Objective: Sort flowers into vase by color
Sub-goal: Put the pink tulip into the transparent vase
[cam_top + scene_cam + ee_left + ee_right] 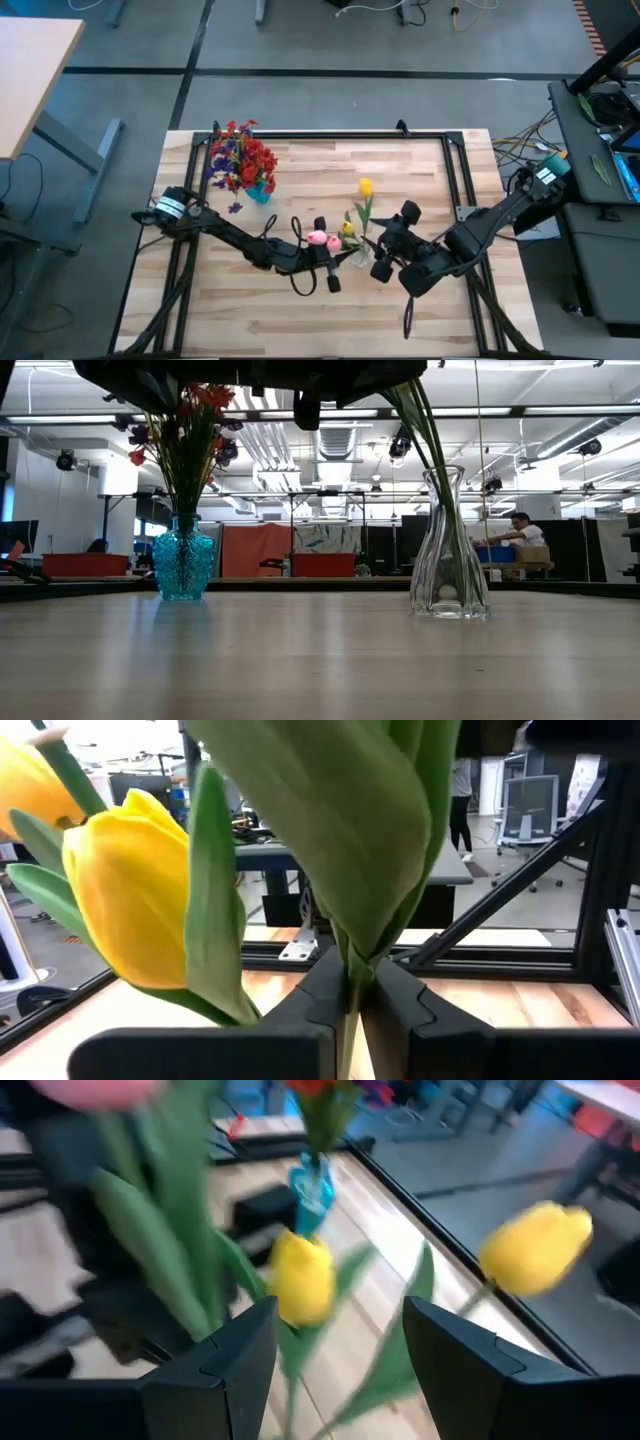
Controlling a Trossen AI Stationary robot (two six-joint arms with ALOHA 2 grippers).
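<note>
A blue vase [258, 190] [183, 555] holding red and purple flowers [240, 158] stands at the table's far left. A clear glass vase [450, 550] [358, 256] stands at mid-table, and green stems [438, 480] reach down into it. Two yellow flowers [366, 186] [348, 228] lean out above it. A pink flower [318, 238] shows right over my left gripper [343, 252] [352, 985], which is shut on a leafy green stem beside the vase. On the vase's right side, my right gripper [385, 255] [340, 1350] is open, with the yellow flowers [303, 1275] in front of its fingers. My left gripper pinches a thin green stem [350, 1005] between its two fingertips, just below where broad leaves [340, 830] fan out. The fingers come level from the table's left and lie across the upright stem. The bloom is out of the wrist view, so I cannot be sure the stem is the pink flower's.
A black metal frame [330, 133] runs along the table's far edge and down both sides. Bare wood lies along the near edge [300, 320]. A person sits in the room beyond the table [520, 532].
</note>
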